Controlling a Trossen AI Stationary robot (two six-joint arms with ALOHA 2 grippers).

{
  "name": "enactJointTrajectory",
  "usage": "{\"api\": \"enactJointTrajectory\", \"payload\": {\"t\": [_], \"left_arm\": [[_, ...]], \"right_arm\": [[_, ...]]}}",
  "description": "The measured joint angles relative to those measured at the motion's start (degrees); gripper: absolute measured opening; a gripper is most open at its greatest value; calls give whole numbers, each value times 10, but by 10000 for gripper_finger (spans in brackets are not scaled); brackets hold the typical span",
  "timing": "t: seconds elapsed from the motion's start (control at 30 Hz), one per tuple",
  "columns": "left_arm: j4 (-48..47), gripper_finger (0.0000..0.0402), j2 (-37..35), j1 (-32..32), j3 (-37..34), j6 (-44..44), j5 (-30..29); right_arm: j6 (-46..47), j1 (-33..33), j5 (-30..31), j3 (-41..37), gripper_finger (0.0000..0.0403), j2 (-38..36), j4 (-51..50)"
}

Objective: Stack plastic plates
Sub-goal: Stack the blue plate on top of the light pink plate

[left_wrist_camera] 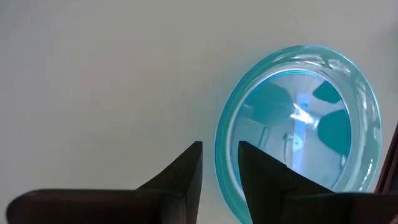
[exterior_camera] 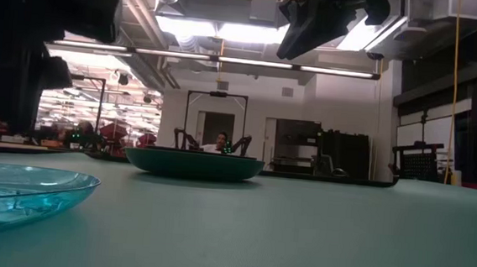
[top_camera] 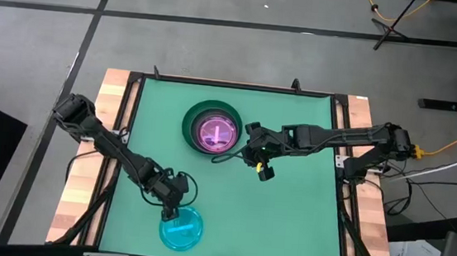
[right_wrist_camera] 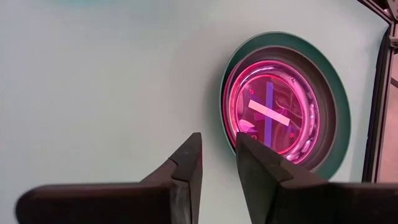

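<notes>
High view: the green plate point(top_camera: 189, 118) sits at the far middle of the table point(top_camera: 287, 216), holding a grey plate point(right_wrist_camera: 325, 118) and a pink plate point(top_camera: 216, 132). The right gripper point(top_camera: 252, 157) hangs beside it, fingers slightly apart, empty. The left gripper point(top_camera: 173, 206) hangs at the cyan plate's point(top_camera: 181, 230) rim, fingers slightly apart.

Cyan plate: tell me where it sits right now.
In the high view the cyan plate lies near the table's front edge, left of centre, just below the left gripper and apart from the green plate stack.
</notes>
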Motion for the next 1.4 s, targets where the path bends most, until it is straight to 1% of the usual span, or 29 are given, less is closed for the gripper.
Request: {"api": "enactJointTrajectory", "payload": {"t": [0.2, 0.43, 0.8, 1.13, 1.4], "left_arm": [[59, 96, 0, 0, -32, -1, 0], [81, 96, 0, 0, -57, -3, 0], [91, 96, 2, -8, -59, 2, -1], [117, 96, 58, -27, -57, 3, -2], [134, 96, 61, -27, -58, -1, 7]], "right_arm": [[0, 0, 0, 0, 88, 0, 0], [0, 0, 0, 0, 88, 0, 0], [0, 0, 0, 0, 88, 0, 0], [0, 0, 0, 0, 88, 0, 2], [0, 0, 0, 0, 88, 0, 2]]}}
